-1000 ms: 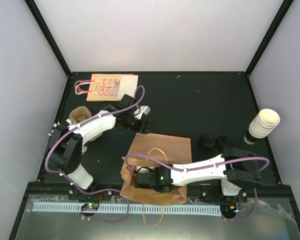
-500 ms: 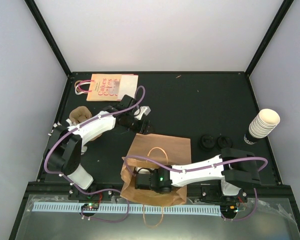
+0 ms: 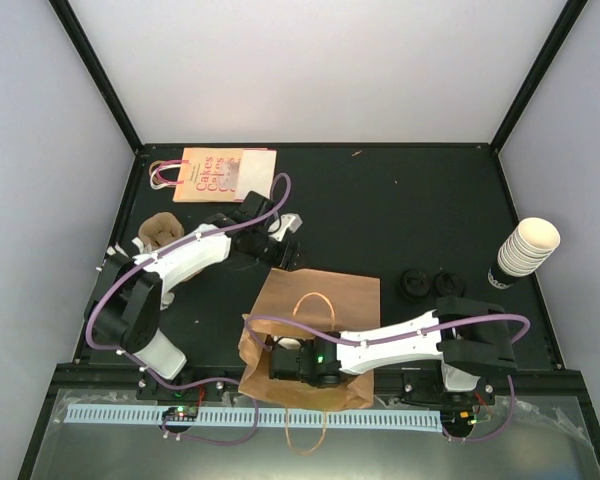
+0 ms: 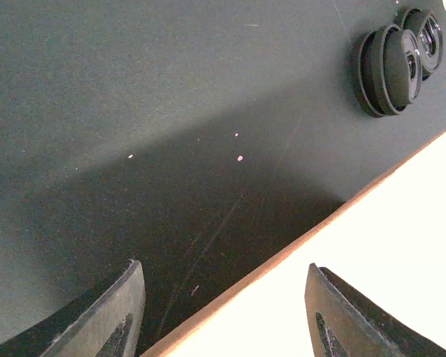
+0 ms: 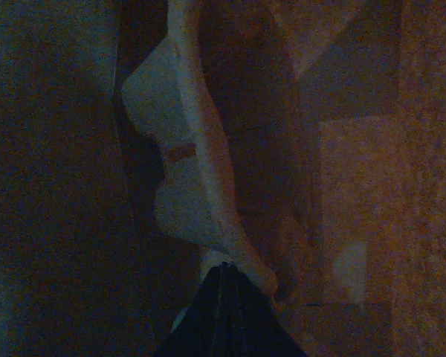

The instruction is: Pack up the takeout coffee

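The brown paper bag (image 3: pixel 325 290) sits at the near middle of the table, with its mouth facing up. My right gripper (image 3: pixel 283 362) reaches into that mouth. In the dark right wrist view its fingers are pressed together (image 5: pixel 224 266) on the rim of a pulp tray inside the bag. My left gripper (image 3: pixel 288 250) is open and empty just beyond the bag's far left corner. In the left wrist view (image 4: pixel 223 275) its fingers straddle the bag's bright edge (image 4: pixel 372 260). The takeout coffee with its black lid is not visible in any view.
Two loose black lids (image 3: pixel 428 285) lie right of the bag and also show in the left wrist view (image 4: pixel 392 68). A stack of lidless cream cups (image 3: pixel 525 250) stands at the right edge. Pulp trays (image 3: pixel 160 230) are at the left. A printed paper bag (image 3: pixel 215 175) lies at the back left.
My right gripper has pushed slightly further left into the bag's mouth, and the bag has shifted a little with it. The left gripper has barely moved.
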`<state>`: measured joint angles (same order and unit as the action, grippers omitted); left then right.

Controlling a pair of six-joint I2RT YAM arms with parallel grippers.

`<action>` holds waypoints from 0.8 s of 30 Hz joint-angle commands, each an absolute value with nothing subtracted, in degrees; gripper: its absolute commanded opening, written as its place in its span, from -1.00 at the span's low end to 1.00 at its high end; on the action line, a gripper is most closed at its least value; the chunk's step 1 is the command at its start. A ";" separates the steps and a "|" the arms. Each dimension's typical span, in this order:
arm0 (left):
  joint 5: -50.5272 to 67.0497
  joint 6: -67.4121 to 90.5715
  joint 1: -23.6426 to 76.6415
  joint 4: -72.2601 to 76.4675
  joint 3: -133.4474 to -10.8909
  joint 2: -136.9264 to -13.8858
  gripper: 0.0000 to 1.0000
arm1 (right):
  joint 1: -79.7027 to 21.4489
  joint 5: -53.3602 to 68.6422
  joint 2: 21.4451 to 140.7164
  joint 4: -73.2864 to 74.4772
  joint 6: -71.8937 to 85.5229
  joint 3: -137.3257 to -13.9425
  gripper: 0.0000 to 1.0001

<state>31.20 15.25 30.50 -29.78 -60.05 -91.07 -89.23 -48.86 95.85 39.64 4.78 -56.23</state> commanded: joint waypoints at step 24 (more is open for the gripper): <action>28.05 16.81 31.85 -33.09 -61.16 -84.45 0.34 | -87.75 -36.77 93.56 36.11 3.40 -54.23 -0.97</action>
